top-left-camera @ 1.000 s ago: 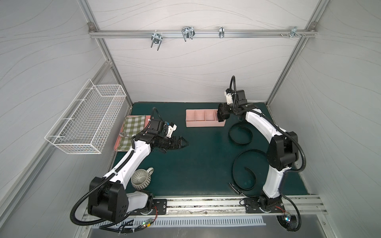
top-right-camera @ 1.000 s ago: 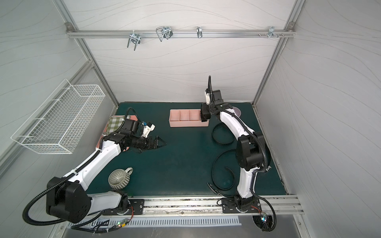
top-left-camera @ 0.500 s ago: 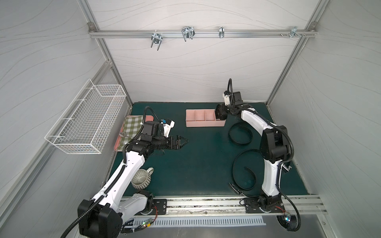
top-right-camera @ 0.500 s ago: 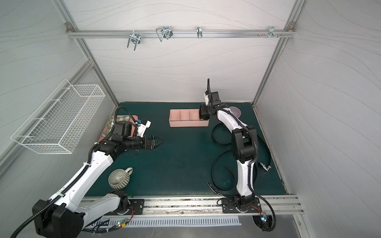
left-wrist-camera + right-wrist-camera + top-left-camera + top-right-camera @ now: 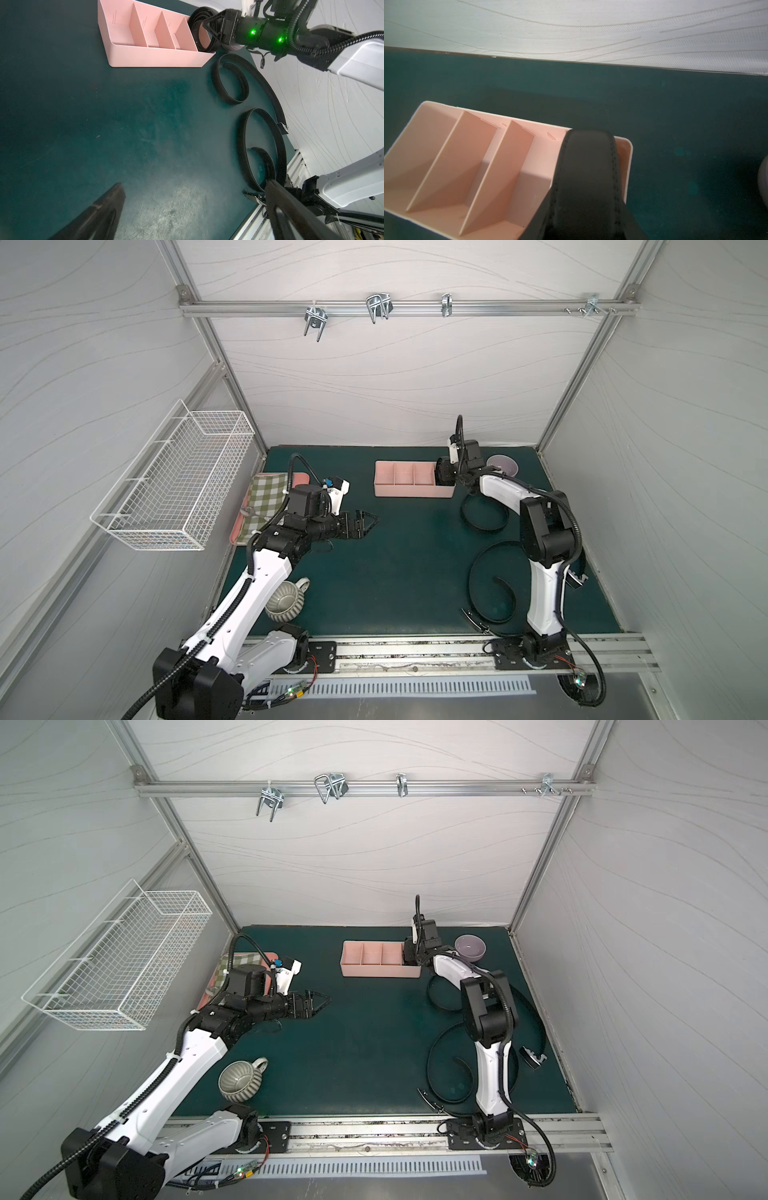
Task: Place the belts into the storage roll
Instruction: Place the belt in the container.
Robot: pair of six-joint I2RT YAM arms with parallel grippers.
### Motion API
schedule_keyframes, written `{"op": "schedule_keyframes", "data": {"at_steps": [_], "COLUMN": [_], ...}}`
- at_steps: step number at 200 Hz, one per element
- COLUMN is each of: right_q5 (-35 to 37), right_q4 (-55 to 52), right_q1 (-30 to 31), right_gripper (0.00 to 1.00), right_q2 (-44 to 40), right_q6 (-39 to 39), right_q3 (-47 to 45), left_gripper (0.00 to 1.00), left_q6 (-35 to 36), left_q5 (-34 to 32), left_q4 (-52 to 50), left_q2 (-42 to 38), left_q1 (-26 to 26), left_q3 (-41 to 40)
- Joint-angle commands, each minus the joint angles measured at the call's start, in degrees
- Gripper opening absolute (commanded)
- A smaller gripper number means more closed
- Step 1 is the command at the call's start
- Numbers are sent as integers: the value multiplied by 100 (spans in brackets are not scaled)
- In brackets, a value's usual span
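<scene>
The green mat carries everything. The storage roll lies between 12 and 1 o'clock on it, long side across, with three compartments bare. Two belts lie loose. A curled belt is at about 3 o'clock, just beside the roll's end, and a wider looped belt is at about 4 o'clock. The third, a coiled belt, stands on edge in the compartment at the roll's 3 o'clock end. The right gripper has its jaws narrowed onto the coil's rim and holds it. The left gripper hovers at 9 o'clock, jaws spread wide and empty.

The step in hand looks like seating this coil. Done well, the coil would stay parallel to the dividers and go down until it is wedged between divider and end wall. Release should be slow, since a wound strap tends to spring open, and the gripper should lift straight out so it does not drag the coil along.

The left wrist view shows the coil's round profile and the grip on it, whereas in both top views the coil merges with the dark gripper. The right wrist view shows only the strap's stitched outer face. No view shows whether the coil touches the compartment floor.
</scene>
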Motion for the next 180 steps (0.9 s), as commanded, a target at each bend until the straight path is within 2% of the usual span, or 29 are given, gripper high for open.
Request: {"op": "schedule_keyframes", "data": {"at_steps": [1, 56, 108, 123, 140, 156, 180], "right_q5": [353, 699, 652, 619, 587, 594, 426], "right_q4": [725, 1252, 1337, 1273, 1157, 1047, 959], "right_q1": [167, 256, 283, 283, 283, 291, 309], "right_gripper": [3, 4, 6, 12, 25, 47, 64], "right_q2": [-304, -311, -219, -213, -243, -373, -649], "right_q6": [24, 444, 736, 757, 757, 764, 739], "right_q3": [-263, -825, -1107, -1119, -1104, -1134, -1254], "left_gripper": [99, 99, 99, 99, 99, 99, 99], "left_q6": [-58, -53, -58, -62, -49, -36, -36], "left_q5": [-145, -212, -239, -260, -279, -291, -281], "left_q4": [336, 348, 367, 362, 292, 177, 86], "left_q2": [-75, -92, -118, -111, -110, -110, -115], "left_q1": [-46, -64, -73, -73, -73, -73, -73], "left_q3": [79, 9, -31, -29, 5, 56, 122]}}
